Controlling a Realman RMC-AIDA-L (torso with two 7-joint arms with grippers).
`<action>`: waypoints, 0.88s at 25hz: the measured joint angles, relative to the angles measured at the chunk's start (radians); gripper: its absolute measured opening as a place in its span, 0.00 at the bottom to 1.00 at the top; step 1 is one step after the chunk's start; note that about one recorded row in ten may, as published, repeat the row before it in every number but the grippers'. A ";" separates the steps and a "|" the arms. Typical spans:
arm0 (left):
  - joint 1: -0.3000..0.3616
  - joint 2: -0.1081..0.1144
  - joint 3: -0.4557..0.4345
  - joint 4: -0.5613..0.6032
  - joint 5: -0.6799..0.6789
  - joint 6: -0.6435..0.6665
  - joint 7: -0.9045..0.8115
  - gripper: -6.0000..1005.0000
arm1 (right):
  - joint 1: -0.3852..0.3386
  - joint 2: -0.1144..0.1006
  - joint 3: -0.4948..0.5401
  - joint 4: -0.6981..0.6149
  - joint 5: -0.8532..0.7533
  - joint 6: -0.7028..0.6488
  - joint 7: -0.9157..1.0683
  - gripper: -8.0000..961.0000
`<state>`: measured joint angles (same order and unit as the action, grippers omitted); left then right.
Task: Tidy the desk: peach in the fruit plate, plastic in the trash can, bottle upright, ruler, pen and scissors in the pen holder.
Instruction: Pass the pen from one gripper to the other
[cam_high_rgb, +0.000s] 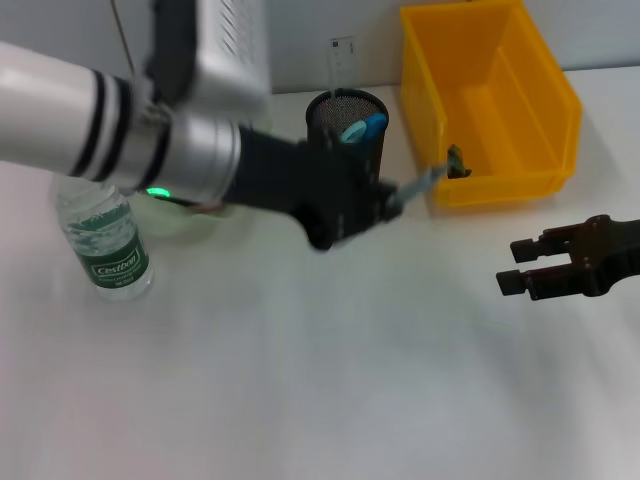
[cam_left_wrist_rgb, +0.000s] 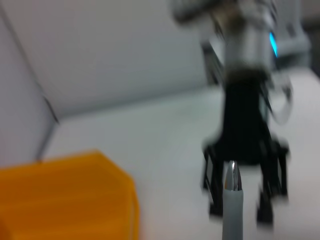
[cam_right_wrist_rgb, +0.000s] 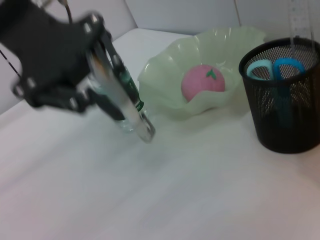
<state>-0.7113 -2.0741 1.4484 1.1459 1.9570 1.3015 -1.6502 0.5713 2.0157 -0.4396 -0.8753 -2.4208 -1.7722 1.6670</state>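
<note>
A white surface (cam_high_rgb: 300, 380) carries the scene, with a yellow bin (cam_high_rgb: 545, 120) at its far right, something small and dark lying inside it. The left arm reaches across the middle of the head view, its left gripper (cam_high_rgb: 385, 200) closed on a grey pen (cam_high_rgb: 420, 183) that juts out beyond the fingers toward the bin's near wall, just beside the black mesh pen holder (cam_high_rgb: 345, 130). In the left wrist view the pen's silver tip (cam_left_wrist_rgb: 231, 177) points at the right gripper, which stands well apart on the far side. The right gripper (cam_high_rgb: 515, 266) hovers low at the right edge of the head view, its fingers parted and holding nothing.

A pale green fruit plate (cam_right_wrist_rgb: 165, 75) sits beside the pen holder, the pink peach (cam_right_wrist_rgb: 202, 84) resting inside it. Blue-handled scissors (cam_right_wrist_rgb: 275, 70) stand in the holder, and a clear ruler (cam_right_wrist_rgb: 300, 20) rises at its far rim. A water bottle (cam_high_rgb: 105, 245) with a green label stands upright at the left of the surface. Motion blur leaves the exact grip point on the pen uncertain; it appears to be pinched near its rear end.
</note>
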 joint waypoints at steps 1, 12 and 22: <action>0.017 0.001 -0.007 0.013 -0.040 -0.006 -0.018 0.15 | -0.005 0.001 0.012 -0.004 0.000 -0.001 -0.022 0.70; 0.194 -0.002 0.080 0.082 -0.562 -0.087 0.031 0.16 | -0.030 0.010 0.079 -0.004 0.063 0.008 -0.169 0.70; 0.248 -0.003 0.190 -0.231 -1.237 -0.046 0.252 0.16 | -0.144 0.017 0.100 0.095 0.431 -0.002 -0.432 0.70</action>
<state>-0.4631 -2.0771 1.6386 0.9148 0.7199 1.2556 -1.3985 0.4275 2.0330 -0.3397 -0.7804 -1.9902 -1.7742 1.2354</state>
